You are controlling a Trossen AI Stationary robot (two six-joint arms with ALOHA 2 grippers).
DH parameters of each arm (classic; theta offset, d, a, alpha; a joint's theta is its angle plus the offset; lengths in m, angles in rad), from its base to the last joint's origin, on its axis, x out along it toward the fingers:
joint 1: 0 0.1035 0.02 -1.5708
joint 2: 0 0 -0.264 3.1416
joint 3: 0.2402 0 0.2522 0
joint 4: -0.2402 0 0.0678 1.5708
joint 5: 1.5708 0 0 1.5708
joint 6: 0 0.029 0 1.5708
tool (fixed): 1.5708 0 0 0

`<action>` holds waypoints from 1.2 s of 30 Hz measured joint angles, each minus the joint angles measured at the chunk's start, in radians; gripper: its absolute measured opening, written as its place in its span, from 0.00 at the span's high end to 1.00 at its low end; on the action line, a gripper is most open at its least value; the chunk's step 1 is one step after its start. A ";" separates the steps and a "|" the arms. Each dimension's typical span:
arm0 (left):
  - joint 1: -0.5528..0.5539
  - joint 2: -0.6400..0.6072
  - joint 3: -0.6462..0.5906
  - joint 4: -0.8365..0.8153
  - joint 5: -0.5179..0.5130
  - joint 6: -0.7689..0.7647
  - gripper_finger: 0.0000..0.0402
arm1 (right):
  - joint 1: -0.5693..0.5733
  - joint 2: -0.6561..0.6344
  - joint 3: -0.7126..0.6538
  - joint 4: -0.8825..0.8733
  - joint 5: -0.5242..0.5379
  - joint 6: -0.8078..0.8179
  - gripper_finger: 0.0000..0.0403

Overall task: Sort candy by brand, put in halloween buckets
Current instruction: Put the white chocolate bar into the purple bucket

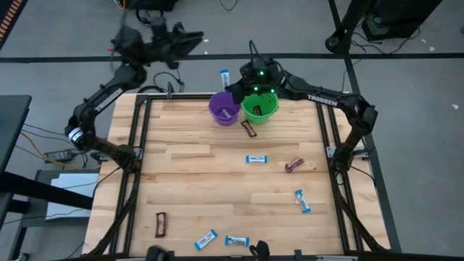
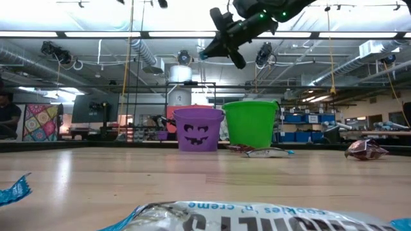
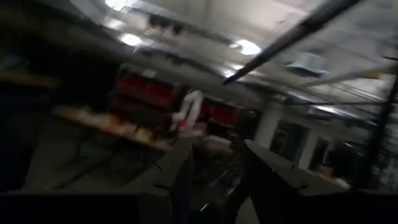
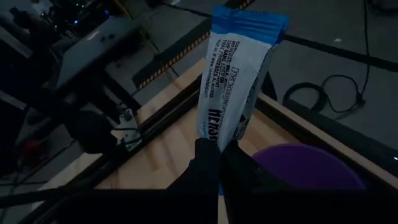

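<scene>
My right gripper (image 1: 231, 86) hangs high over the far rim of the purple bucket (image 1: 224, 107) and is shut on a blue-and-white candy bar (image 4: 239, 74). The bar also shows in the high view (image 1: 225, 75). The green bucket (image 1: 259, 106) stands against the purple one's right side, and both rest upright on the table near its far edge. A blue-and-white bar (image 1: 227, 112) lies inside the purple bucket. My left gripper (image 3: 217, 180) is open and empty, raised beyond the table's far left corner (image 1: 192, 40). My right gripper pinches the bar's one short end (image 4: 217, 142) between its two fingers. The fingers slant down toward the table's far left (image 2: 215, 46). The bar sticks out past the fingertips along their line, lifted clear, above the purple bucket's far side.
Loose bars lie on the table: a brown one (image 1: 249, 129) by the green bucket, a blue one (image 1: 256, 159) and a maroon one (image 1: 293, 165) at mid-table, a blue one (image 1: 302, 201) at the right, a brown one (image 1: 160, 224) and two blue ones (image 1: 206, 239) (image 1: 236, 241) near the front edge.
</scene>
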 joint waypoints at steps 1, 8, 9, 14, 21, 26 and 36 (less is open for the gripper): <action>0.000 -0.021 0.001 0.018 0.007 0.005 0.65 | 0.006 0.000 0.000 0.002 0.018 -0.005 0.98; 0.029 -0.136 0.001 -0.019 -0.006 0.028 0.65 | 0.013 0.018 0.000 0.016 0.086 -0.033 0.98; 0.031 -0.147 0.001 -0.033 -0.005 0.032 0.65 | 0.011 0.021 0.000 0.021 0.090 -0.034 0.98; 0.035 -0.163 0.001 -0.095 0.000 0.044 0.65 | -0.011 0.041 0.001 0.034 0.055 -0.037 0.98; 0.035 -0.165 0.001 -0.091 0.007 0.039 0.65 | -0.022 0.074 0.000 0.061 0.038 -0.075 0.92; 0.035 -0.164 0.001 -0.103 0.008 0.059 0.65 | -0.025 0.074 0.000 0.097 0.035 -0.105 0.84; 0.035 -0.164 0.001 -0.115 0.010 0.060 0.65 | -0.026 0.074 0.000 0.146 0.015 -0.101 0.69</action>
